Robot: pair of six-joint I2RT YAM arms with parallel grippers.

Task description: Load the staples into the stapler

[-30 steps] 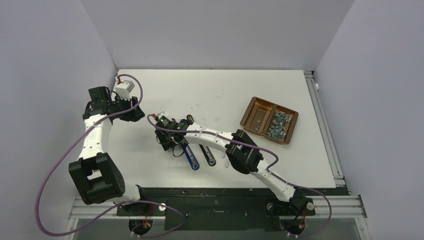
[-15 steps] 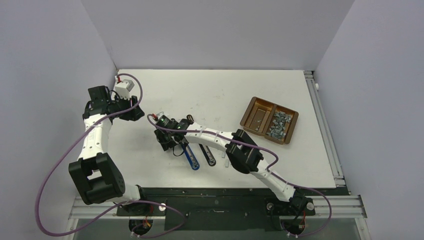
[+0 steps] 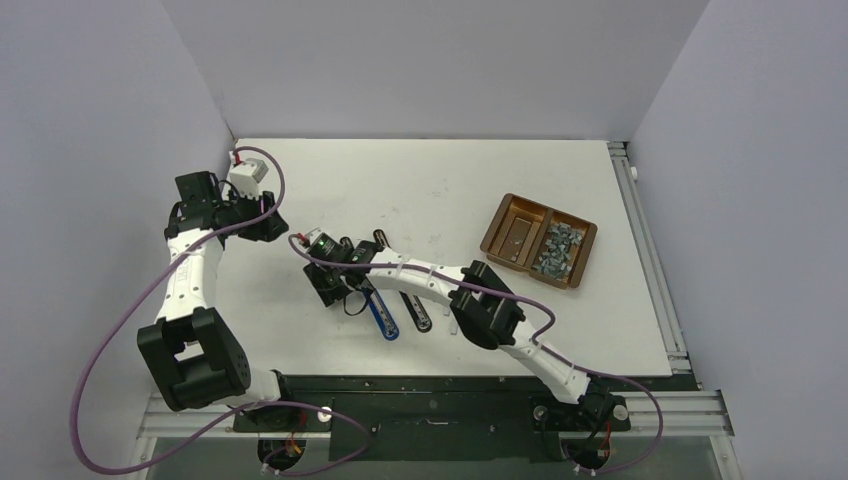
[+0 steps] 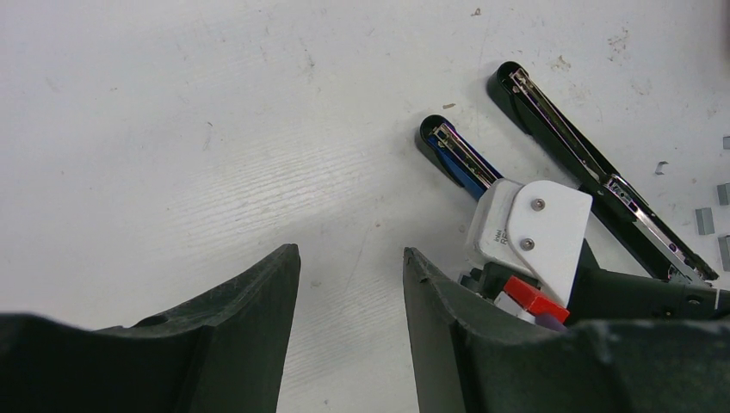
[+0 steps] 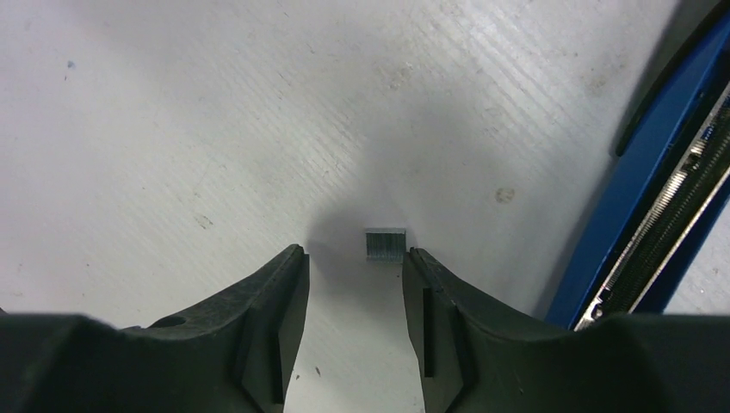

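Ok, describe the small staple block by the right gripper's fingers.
The small silver-grey metal staple block is a short, squarish strip of joined staples with fine ridges. It lies flat on the white table, just beyond the tips of the open black fingers, close against one of them; contact is unclear. The open blue stapler lies apart, to its side.

Lab test cell: white table [image 3: 430, 180], plain walls [image 3: 420, 60]
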